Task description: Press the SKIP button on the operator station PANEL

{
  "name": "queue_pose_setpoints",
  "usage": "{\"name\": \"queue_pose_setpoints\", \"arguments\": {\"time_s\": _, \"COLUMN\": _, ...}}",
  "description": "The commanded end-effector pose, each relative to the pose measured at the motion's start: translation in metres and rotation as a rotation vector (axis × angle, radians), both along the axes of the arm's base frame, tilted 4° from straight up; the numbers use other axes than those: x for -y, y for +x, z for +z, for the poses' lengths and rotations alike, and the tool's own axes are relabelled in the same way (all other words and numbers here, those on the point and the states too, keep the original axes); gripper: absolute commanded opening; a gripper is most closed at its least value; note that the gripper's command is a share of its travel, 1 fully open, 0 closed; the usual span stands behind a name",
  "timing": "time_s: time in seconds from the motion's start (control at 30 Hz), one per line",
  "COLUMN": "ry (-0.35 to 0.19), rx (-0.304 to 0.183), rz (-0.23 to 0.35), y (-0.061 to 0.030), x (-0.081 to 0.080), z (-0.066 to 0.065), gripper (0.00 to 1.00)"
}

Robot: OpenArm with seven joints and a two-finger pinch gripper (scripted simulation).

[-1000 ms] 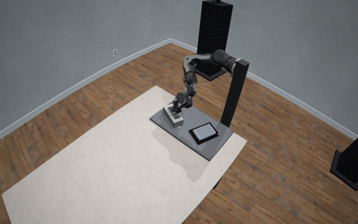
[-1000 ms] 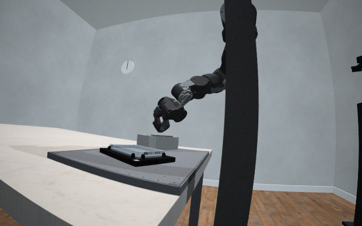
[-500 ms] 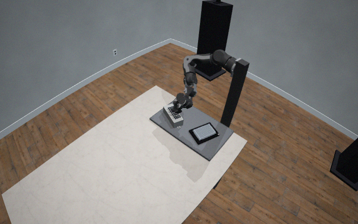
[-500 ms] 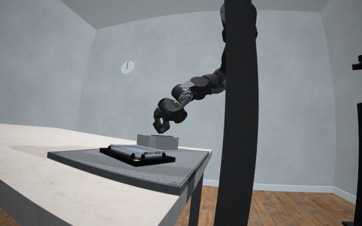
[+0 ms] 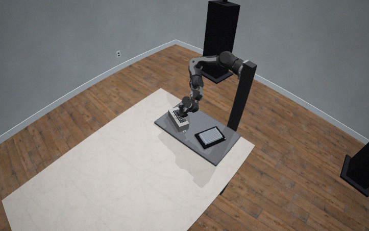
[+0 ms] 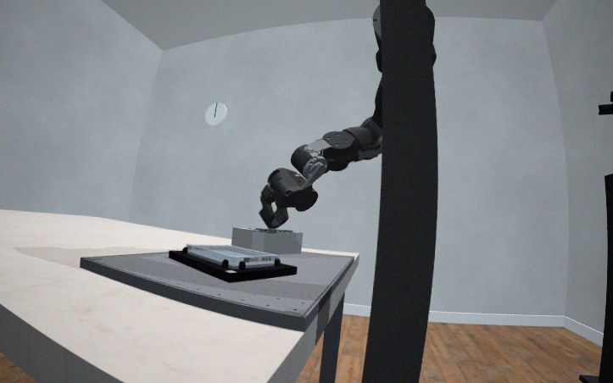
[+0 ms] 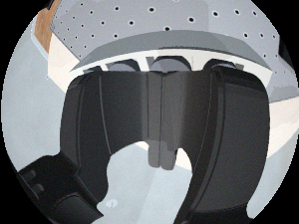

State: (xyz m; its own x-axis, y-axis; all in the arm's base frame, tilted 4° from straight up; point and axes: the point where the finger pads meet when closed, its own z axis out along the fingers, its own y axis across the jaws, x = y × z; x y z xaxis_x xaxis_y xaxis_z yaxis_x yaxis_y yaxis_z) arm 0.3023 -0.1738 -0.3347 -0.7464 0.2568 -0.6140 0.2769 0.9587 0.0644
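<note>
The operator panel point(image 5: 178, 119) is a small grey box on the left part of the grey deck, with dark buttons on its top; it also shows in the exterior view point(image 6: 266, 239). My gripper point(image 5: 181, 114) point(image 6: 270, 224) is shut and empty, its fingertips pointing down onto the panel's top. In the wrist view the closed fingers point(image 7: 161, 160) hang over the panel, and the button tops point(image 7: 169, 64) show just beyond them. The button names are too small to read and I see no lit lamp. The 96-well plate point(image 5: 210, 135) point(image 6: 232, 265) lies on its black nest, apart from the arm.
A black column point(image 5: 241, 96) stands at the deck's back edge, close to the plate. The grey deck point(image 5: 197, 132) rests on a white table. Two other black stands are further off on the floor.
</note>
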Motion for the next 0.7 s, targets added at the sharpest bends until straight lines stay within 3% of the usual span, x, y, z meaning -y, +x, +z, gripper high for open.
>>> {"name": "queue_pose_setpoints", "arguments": {"time_s": 0.0, "ry": 0.005, "rx": 0.009, "rz": 0.001, "y": 0.0016, "x": -0.0008, "z": 0.0002, "gripper": 0.00}}
{"name": "queue_pose_setpoints", "arguments": {"time_s": 0.67, "ry": 0.007, "rx": 0.012, "rz": 0.000, "y": 0.0033, "x": -0.0009, "z": -0.0043, "gripper": 0.00}}
